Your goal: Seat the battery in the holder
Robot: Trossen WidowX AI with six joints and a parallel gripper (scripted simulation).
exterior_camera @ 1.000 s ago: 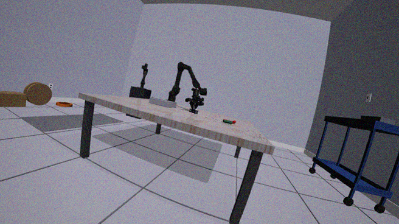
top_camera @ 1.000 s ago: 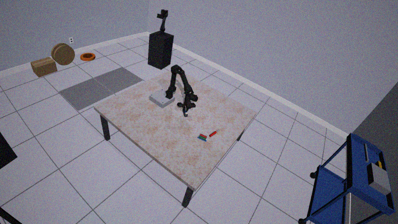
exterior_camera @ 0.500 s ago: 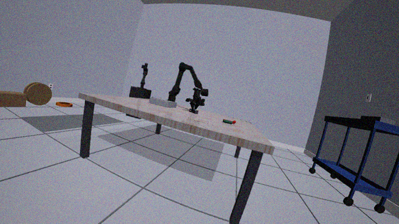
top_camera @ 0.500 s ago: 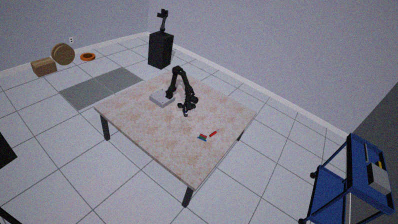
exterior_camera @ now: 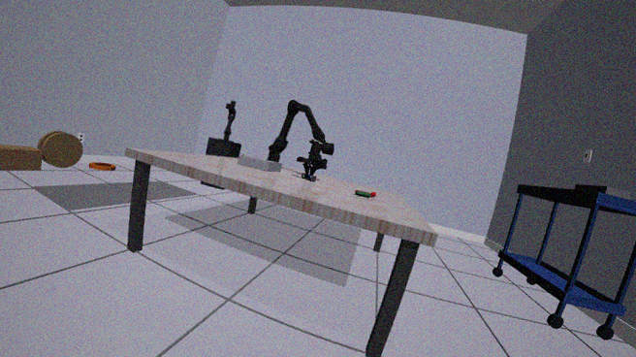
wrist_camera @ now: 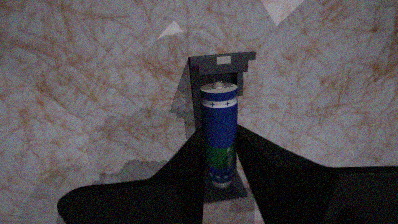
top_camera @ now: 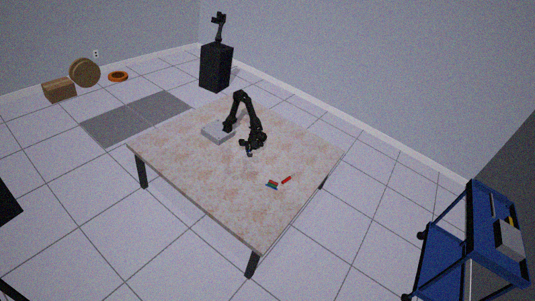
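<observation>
the black arm [top_camera: 244, 108] bends over the middle of the tabletop [top_camera: 209, 179] and points its pincer [wrist_camera: 220, 150] down, low over the marbled top. the pincer is closed on the battery [wrist_camera: 219, 132], with a dark finger [wrist_camera: 187, 165] on each side of its lower part. the fingers stand only a little apart, just as wide as the battery.

in the wrist view the battery is in the middle of the frame. it is blue with a green band low down and a white band with small plus marks near the top end. its silver tip points to the upper part of the frame.

the dark grey holder [wrist_camera: 220, 67] lies under and past the battery. its far end sits just above the battery's tip, in the upper middle of the frame. i cannot tell if the tip touches it, or if the battery is all the way down in the holder.

in the top view, a small red, green and blue thing [top_camera: 271, 183] and a red stick [top_camera: 286, 179] lie toward the lower right of the tabletop, well apart from the arm. a pale grey block [top_camera: 217, 131] holds the arm's foot.
</observation>
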